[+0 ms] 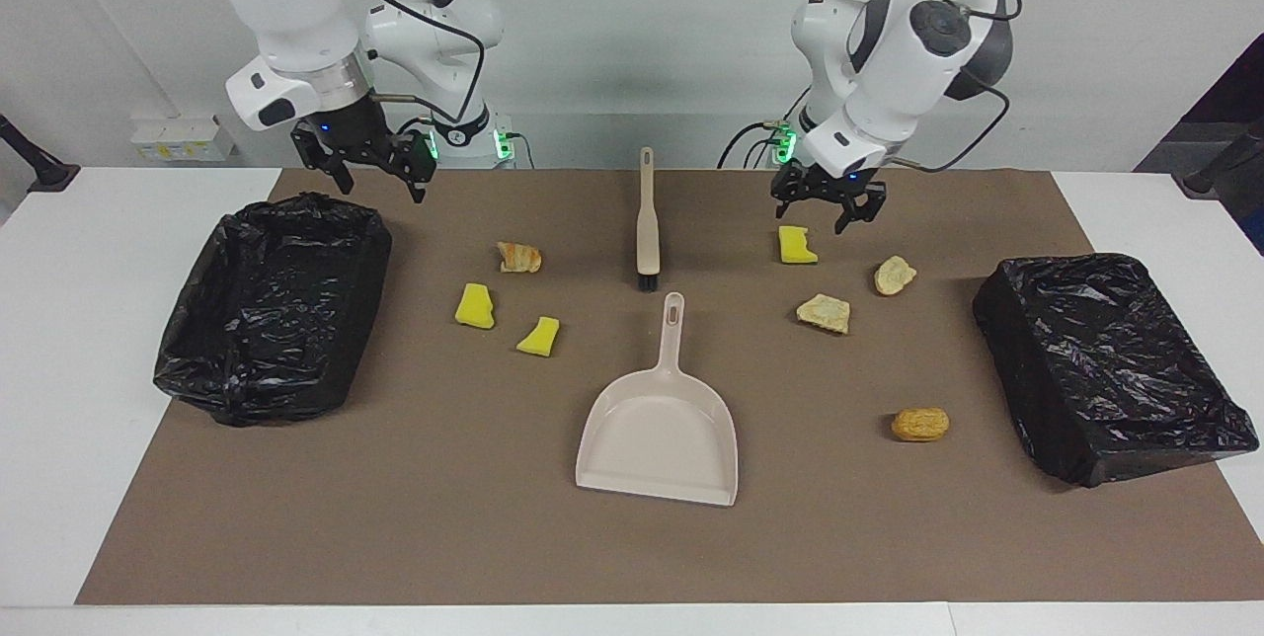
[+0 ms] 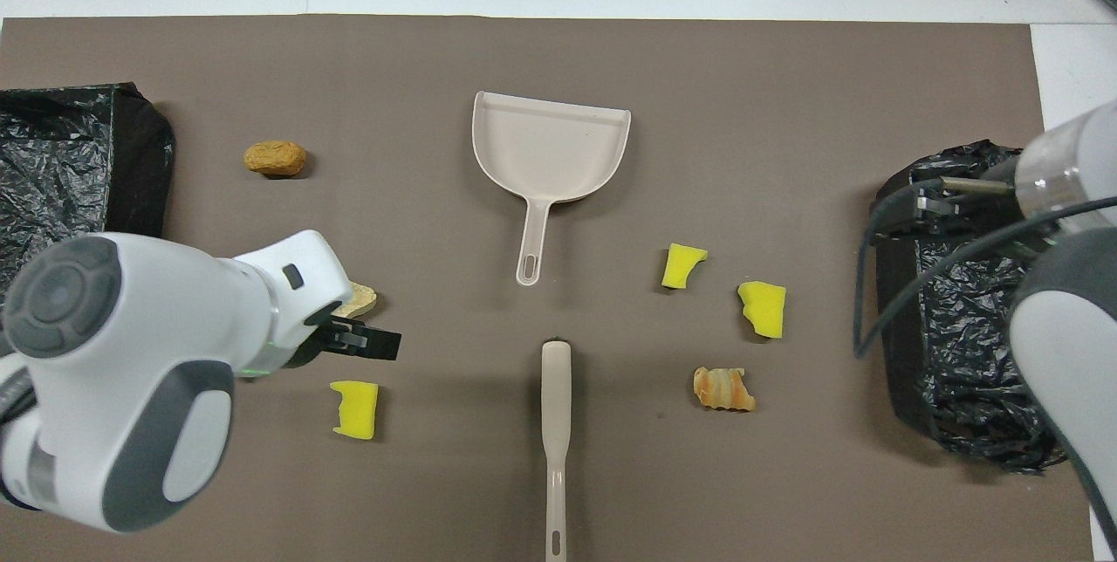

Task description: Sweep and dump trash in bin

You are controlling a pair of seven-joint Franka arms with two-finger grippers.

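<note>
1. The left gripper (image 1: 828, 209) hangs, jaws spread and empty, over the yellow sponge chunk (image 1: 797, 245) at the left arm's end of the brown mat (image 1: 415, 508); the right gripper (image 1: 367, 165) hangs, equally open and empty, over the mat's robot-side edge beside the black-lined bin (image 1: 269, 305) at the right arm's end.
2. Nothing is swept yet, by the look of it: the brush (image 1: 647, 221) and the beige dustpan (image 1: 660, 419) lie untouched at mid-table, the brush nearer to the robots, its bristles close to the dustpan's handle tip.
3. The step in hand appears to be fetching the tools. Done well, each gripper would come down square across a handle, the brush's slim shaft and the dustpan's slotted stem, and close only once low enough not to skid the tool across the mat.
4. The trash is seven scraps, all on the mat. Toward the right arm's end lie two yellow sponge pieces (image 1: 475, 306) (image 1: 539, 337) and an orange-streaked crust (image 1: 519, 258).
5. Toward the left arm's end lie the yellow chunk, two pale tan lumps (image 1: 824, 312) (image 1: 894, 275) and a rounded orange-brown lump (image 1: 920, 424), the last farthest from the robots and near the second bin (image 1: 1111, 364).
</note>
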